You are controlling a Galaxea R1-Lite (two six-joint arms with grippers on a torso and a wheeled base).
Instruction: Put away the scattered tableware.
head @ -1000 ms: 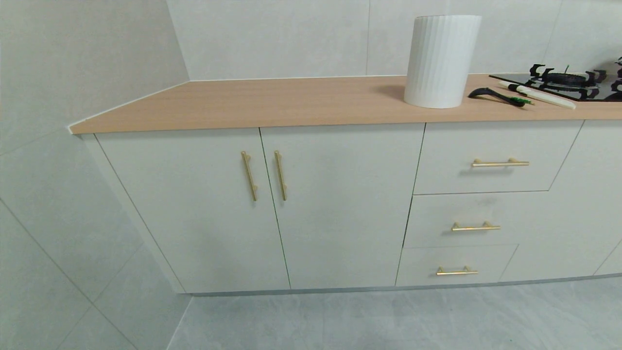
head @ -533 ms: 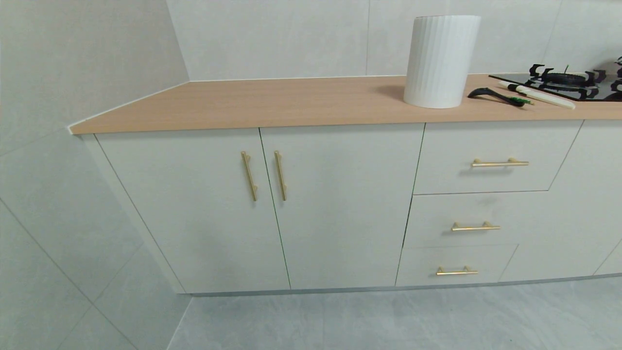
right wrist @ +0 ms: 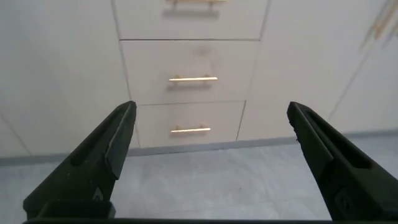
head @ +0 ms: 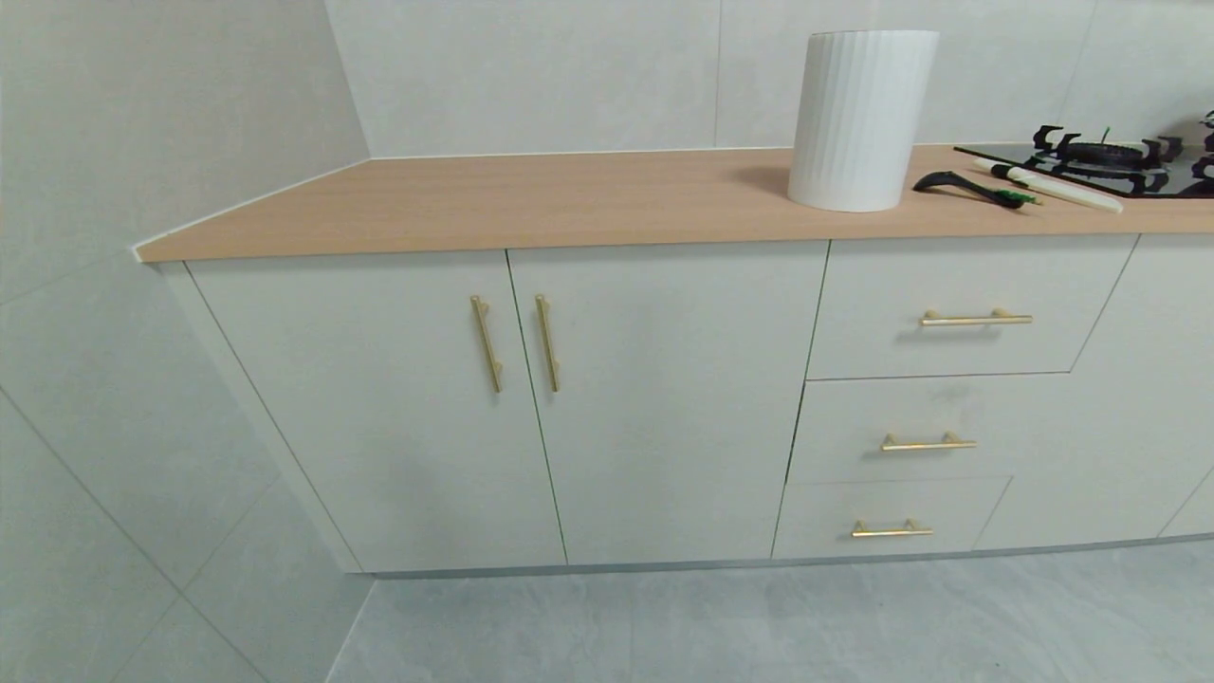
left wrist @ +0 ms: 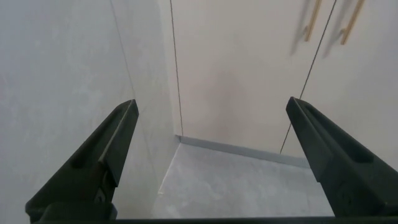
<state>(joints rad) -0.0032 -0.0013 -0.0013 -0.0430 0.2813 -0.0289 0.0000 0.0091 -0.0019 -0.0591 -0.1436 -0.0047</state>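
While left gripper (left wrist: 210, 104) and right gripper (right wrist: 210, 106) hang spread, holding nothing, black utensil (head: 965, 187) and white utensil (head: 1055, 187) lie at three o'clock of ribbed holder (head: 858, 119): light, stiff, probably slick, so pinch mid-handle.

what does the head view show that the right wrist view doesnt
Head view adds: the tan wooden countertop with the tall white ribbed cylinder and, beside it, the black curved utensil and white-handled utensil. Right wrist view adds: the open right pincer, empty. Shared: the cream drawers with gold bar handles and the grey floor.
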